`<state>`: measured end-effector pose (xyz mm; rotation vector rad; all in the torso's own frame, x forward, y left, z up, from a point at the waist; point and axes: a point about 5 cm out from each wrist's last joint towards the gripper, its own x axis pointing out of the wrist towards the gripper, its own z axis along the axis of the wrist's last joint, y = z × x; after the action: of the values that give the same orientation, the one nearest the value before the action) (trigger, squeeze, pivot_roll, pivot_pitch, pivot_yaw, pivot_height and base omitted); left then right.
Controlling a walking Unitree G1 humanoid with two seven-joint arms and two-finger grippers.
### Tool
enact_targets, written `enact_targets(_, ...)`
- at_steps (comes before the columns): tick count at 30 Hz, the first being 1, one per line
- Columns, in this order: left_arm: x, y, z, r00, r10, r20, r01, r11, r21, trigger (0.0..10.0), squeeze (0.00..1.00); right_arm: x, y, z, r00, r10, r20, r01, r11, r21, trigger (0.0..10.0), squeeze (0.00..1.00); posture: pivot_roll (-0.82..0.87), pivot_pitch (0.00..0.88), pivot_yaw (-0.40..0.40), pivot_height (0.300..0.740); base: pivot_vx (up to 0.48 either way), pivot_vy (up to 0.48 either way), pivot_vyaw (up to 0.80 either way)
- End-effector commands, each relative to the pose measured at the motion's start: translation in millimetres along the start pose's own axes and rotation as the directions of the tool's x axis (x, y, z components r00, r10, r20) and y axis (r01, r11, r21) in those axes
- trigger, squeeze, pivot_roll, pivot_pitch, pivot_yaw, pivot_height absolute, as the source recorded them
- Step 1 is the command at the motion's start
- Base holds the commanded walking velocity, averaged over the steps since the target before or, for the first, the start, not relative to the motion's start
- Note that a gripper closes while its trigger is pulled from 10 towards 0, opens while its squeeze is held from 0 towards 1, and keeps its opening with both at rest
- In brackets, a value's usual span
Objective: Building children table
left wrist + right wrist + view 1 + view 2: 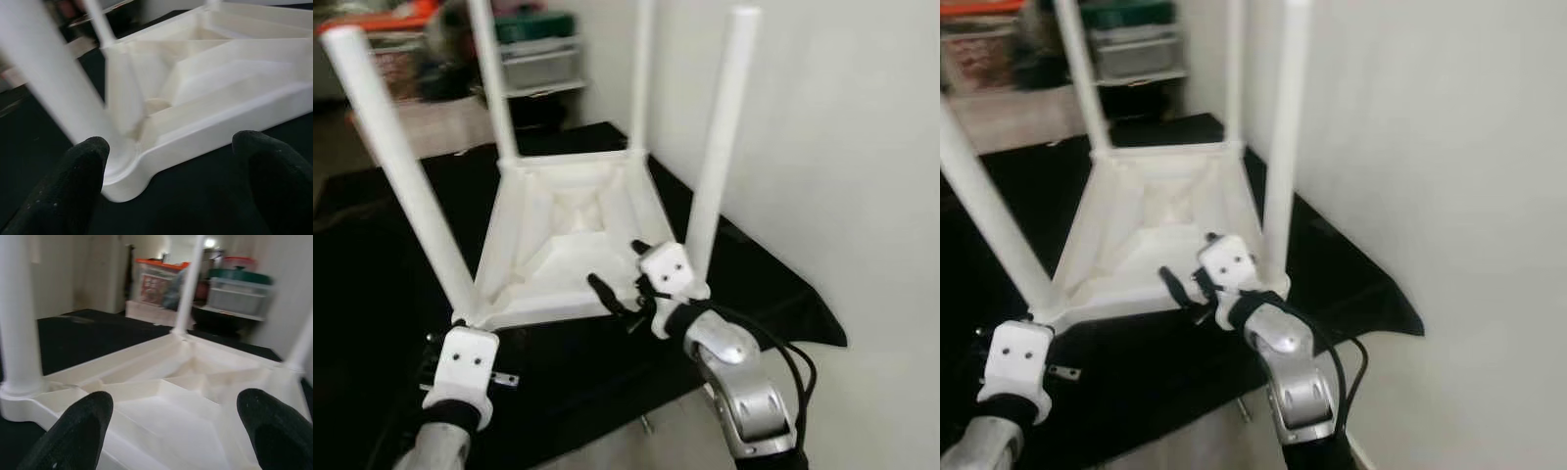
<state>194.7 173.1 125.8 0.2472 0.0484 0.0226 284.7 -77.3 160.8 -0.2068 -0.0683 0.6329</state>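
1. While both arms reach forward at the near edge, the left claw (460,318) hangs wide open just short of the near-left corner of the children table (570,235), holding nothing; in its wrist view the fingertips (80,161) straddle that corner.
2. Likewise the right claw (617,294) is spread wide and empty, at the near-right corner beside the near-right leg (717,147).
3. Upside down, the table rests top-down on a black cloth over a work table, beside a white wall (842,147) to the right.
4. All four legs point straight up, so each long axis is vertical; the near-left leg (396,162) looks tilted.
5. Judging by the ribbed moulded underside, it is stiff, light plastic, smooth and probably slippery; the frame rim at the corners looks the surest hold.
6. Storage boxes (533,44) sit far behind.
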Motion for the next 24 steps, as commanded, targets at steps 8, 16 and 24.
enact_targets(8, -0.5, -6.3, -1, 0.998, -0.054, -0.025, 0.054, 0.999, -0.009, 10.0, 0.00, 4.4, -2.4, -13, 0.998, -0.013, -0.062, 0.011, 1.000, -0.029, 10.0, 0.00, 0.06, 0.000, 0.018, 0.740, 0.000, 0.240, 0.00)
enact_targets(16, -12.0, -22.6, 0, 0.982, -0.170, -0.084, 0.153, 0.973, -0.172, 10.0, 0.00, 6.4, 3.9, -21, 0.986, 0.082, -0.144, -0.090, 0.995, -0.052, 10.0, 0.00, 0.05, 0.002, 0.030, 0.740, 0.000, 0.000, 0.00)
enact_targets(24, -34.9, -29.7, -7, 0.960, -0.222, -0.169, 0.181, 0.957, -0.229, 10.0, 0.00, 5.1, 11.1, -25, 0.909, 0.321, -0.266, -0.341, 0.940, -0.028, 10.0, 0.00, 0.07, 0.021, 0.031, 0.740, 0.000, 0.000, 0.00)
